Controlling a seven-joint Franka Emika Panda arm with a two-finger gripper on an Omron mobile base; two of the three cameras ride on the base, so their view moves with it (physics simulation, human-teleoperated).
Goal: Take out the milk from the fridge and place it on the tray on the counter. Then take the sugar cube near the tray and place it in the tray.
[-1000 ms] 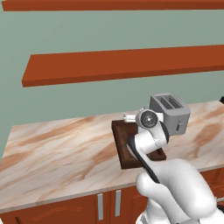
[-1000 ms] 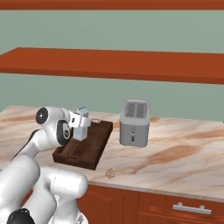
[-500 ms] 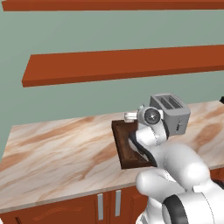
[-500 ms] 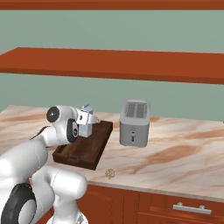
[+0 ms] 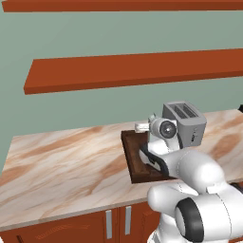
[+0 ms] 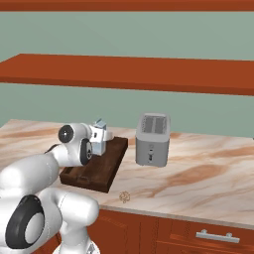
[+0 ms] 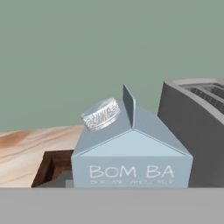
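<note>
One milk [image 7: 131, 151] carton, pale blue-grey, gabled, silver-capped, lettered "BOM BA", stands upright over the tray [image 6: 106, 166] beside the toaster [image 6: 153, 139]; I see my tool [image 6: 94, 140] gripping it.

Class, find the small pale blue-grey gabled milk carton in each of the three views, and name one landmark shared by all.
Left base view: I cannot make it out; the arm covers that spot.
Right base view: milk carton, left of centre, over the dark brown wooden tray.
Hand view: carton, bottom centre.
Shared landmark: grey toaster.
</note>
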